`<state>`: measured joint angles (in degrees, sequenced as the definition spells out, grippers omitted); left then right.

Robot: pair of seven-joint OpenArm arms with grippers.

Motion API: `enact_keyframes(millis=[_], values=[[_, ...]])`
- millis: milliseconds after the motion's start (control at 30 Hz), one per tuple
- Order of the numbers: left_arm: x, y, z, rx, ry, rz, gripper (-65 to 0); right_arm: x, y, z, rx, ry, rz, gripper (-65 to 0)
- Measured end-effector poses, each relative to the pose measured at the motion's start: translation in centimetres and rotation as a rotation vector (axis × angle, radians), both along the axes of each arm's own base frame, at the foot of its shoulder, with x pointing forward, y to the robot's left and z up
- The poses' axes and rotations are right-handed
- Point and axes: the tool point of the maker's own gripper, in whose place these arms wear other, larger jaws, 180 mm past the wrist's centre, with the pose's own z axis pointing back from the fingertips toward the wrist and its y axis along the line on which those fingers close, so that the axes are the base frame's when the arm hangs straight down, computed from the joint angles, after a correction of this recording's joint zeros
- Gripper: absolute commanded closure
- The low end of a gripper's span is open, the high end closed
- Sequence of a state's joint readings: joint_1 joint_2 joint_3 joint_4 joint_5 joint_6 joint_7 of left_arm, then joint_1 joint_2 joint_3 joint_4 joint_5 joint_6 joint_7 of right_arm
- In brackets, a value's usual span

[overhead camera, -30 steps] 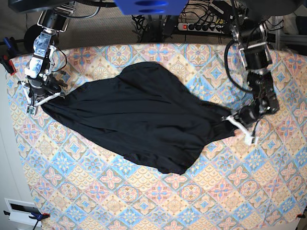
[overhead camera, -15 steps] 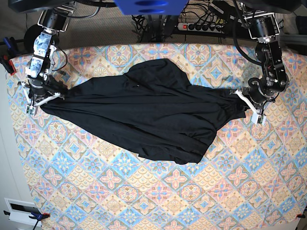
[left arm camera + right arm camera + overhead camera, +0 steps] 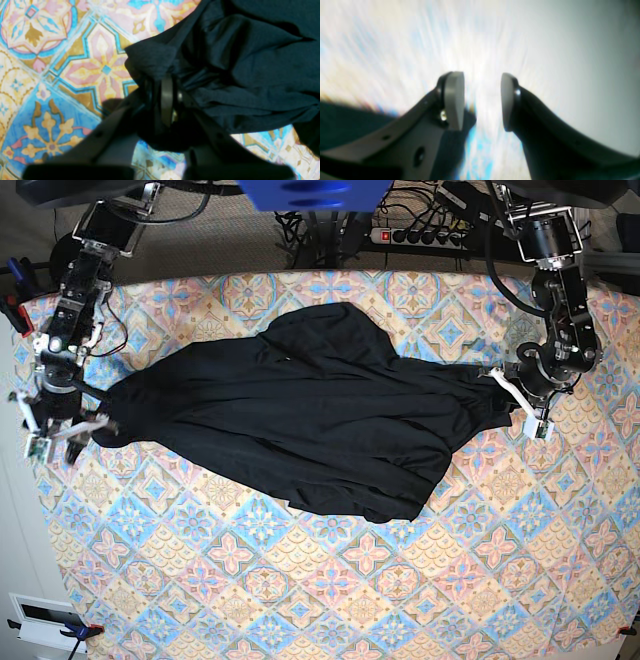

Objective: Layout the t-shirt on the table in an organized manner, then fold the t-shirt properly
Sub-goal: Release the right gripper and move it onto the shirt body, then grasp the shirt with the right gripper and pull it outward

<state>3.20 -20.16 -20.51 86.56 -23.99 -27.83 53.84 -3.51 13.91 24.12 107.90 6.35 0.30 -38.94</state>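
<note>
The black t-shirt (image 3: 300, 420) lies stretched out and wrinkled across the patterned table (image 3: 300, 600), running from left to right. On the base view's right, my left gripper (image 3: 503, 387) is shut on the shirt's right end. The left wrist view shows that gripper (image 3: 167, 96) pinching bunched black t-shirt (image 3: 250, 62) fabric low over the table (image 3: 75, 62). On the base view's left, my right gripper (image 3: 60, 430) stands open just beyond the shirt's left tip. In the blurred right wrist view the right gripper (image 3: 482, 100) has nothing between its fingers, with dark t-shirt (image 3: 345, 125) fabric at the lower left.
A power strip (image 3: 420, 235) and cables lie behind the table's far edge. A white box (image 3: 40, 615) sits off the table at the lower left. The right gripper hangs near the table's left edge.
My right gripper has opened, let go of the shirt's left tip and moved up and left. The left gripper first pulled the right end up and outward, then stayed still.
</note>
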Motion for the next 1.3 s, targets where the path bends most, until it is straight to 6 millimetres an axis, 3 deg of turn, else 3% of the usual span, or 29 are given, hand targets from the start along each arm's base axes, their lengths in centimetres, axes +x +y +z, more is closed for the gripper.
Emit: enact_keyframes(millis=[67, 100, 133, 233, 300, 433, 533, 600, 767, 900, 1067, 1133, 1233, 1300], values=[[0.0, 0.0, 0.0, 0.003, 0.001, 0.0, 0.0, 0.2, 1.4, 3.2, -0.042, -0.077, 0.038, -18.5], [0.0, 0.0, 0.0, 0.003, 0.002, 0.0, 0.0, 0.3, 2.7, 2.8, -0.052, -0.053, 0.086, -17.0], [0.0, 0.0, -0.1, 0.003, 0.003, 0.001, 0.0, 0.1, 4.0, 1.5, -0.05, -0.004, 0.135, -15.3], [-0.1, 0.0, -0.1, 0.006, 0.005, 0.0, 0.0, -2.4, 8.9, -5.1, 0.06, 0.178, 0.221, -6.9], [0.0, -0.1, -0.1, 0.003, 0.001, 0.0, 0.0, -3.7, 12.7, -7.5, 0.106, 0.249, 0.31, 0.0], [0.0, -0.1, -0.1, 0.006, 0.002, 0.0, 0.0, -2.8, 20.4, -7.4, 0.119, 0.23, 0.523, 0.0], [0.0, 0.0, -0.2, 0.006, 0.004, 0.0, 0.0, -4.5, 25.6, -8.6, 0.151, 0.277, 0.668, 0.0], [0.0, 0.0, -0.2, 0.006, 0.003, 0.0, 0.0, -4.9, 27.5, -9.1, 0.155, 0.305, 0.722, 0.0], [-0.1, 0.0, -0.2, 0.005, 0.004, 0.003, 0.0, -0.3, 30.1, -6.3, 0.16, 0.21, 0.791, 0.0], [-0.4, 0.1, -0.4, 0.004, 0.001, 0.007, 0.0, -1.9, 31.7, -10.5, 0.327, 0.378, 0.822, 0.0], [-1.2, 0.1, -0.9, -0.001, -0.007, 0.012, 0.0, 2.1, 32.0, -8.7, 0.412, 0.296, 0.818, 0.0], [-1.1, 0.0, -0.9, -0.002, -0.007, 0.013, 0.0, 2.2, 31.6, -10.7, 0.436, 0.35, 0.794, 0.0], [-1.2, 0.0, -1.0, -0.002, -0.007, 0.013, 0.0, 0.7, 30.4, -15.9, 0.456, 0.488, 0.735, 0.0], [-1.1, 0.1, -0.9, -0.001, -0.009, 0.014, 0.0, 1.3, 29.9, -17.2, 0.483, 0.477, 0.712, 0.0]])
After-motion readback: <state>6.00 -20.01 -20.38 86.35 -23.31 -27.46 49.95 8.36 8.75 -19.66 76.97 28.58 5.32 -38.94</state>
